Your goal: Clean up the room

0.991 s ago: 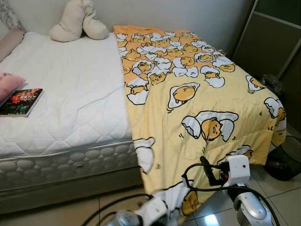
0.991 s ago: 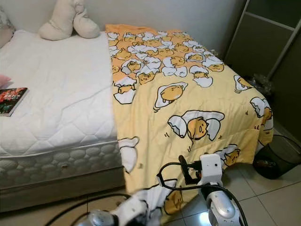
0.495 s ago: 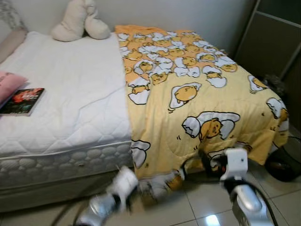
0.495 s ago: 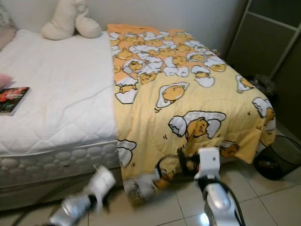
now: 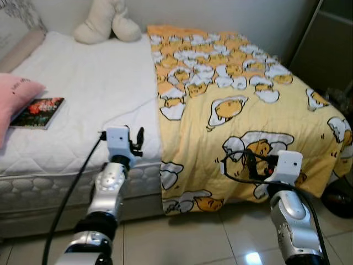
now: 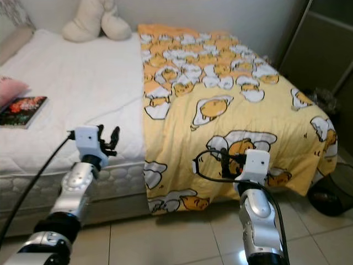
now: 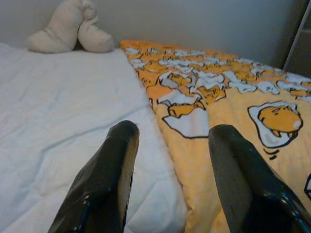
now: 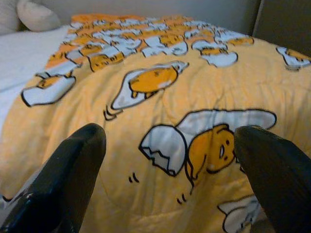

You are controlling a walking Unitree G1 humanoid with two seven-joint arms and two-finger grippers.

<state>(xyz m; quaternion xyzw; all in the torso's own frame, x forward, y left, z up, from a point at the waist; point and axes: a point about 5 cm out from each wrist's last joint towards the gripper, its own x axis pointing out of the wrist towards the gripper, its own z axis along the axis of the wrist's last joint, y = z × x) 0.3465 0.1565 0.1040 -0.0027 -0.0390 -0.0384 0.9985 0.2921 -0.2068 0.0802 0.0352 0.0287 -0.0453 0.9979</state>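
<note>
Both tools released: left tool [image 5: 136,139] at the bed's [image 5: 83,94] edge; right tool [image 5: 249,163] over the yellow blanket [image 5: 248,88], at 3 o'clock.

Head cameras look down at bed [image 5: 83,105]; wrist cameras low, close, sharing yellow blanket [image 8: 160,97].

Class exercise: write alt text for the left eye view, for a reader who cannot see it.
A yellow blanket printed with cartoon eggs covers the right side of a white mattress, while the open left gripper and open right gripper are raised at the bed's near edge. A book, pink pillow and cream cushion lie on the mattress.
</note>
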